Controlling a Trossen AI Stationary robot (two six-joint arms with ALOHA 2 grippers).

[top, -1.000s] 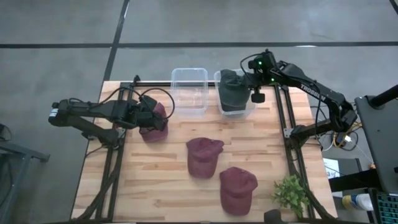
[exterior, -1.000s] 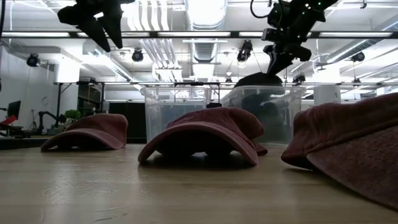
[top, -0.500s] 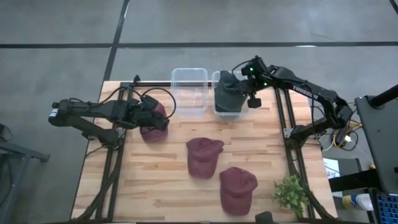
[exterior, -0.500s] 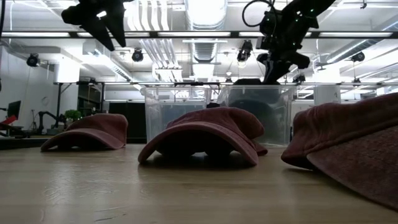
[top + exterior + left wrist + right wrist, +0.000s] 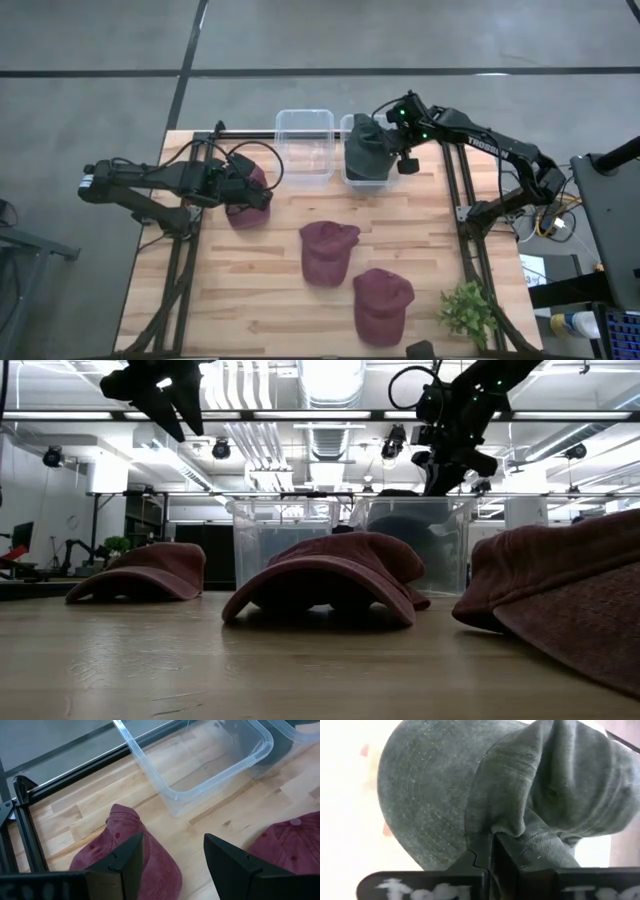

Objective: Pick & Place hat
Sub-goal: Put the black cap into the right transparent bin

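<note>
Right gripper: clenched on a fold of the grey hat, fingers pinched tight together in the right wrist view, cloth bunched just ahead of them.
Grey hat: hanging from the right gripper, lowered into the right clear bin directly beneath it; dark shape visible through the bin wall in the low view.
Left clear bin: just beside the right bin, on the side away from the right arm's base; nothing visible inside.
Left gripper: released, fingers spread apart and holding nothing, raised above the table in the low view.
Maroon hat under left gripper: lying on the table directly below the spread fingers, partly between them in the left wrist view; not touched, as far as visible.
Middle maroon hat: on the table, well apart from both grippers, toward the front from the bins.
Front maroon hat: near the middle one, farther still from both grippers.
Green plant: at the table's front corner on the right arm's side, just beside the front maroon hat.
</note>
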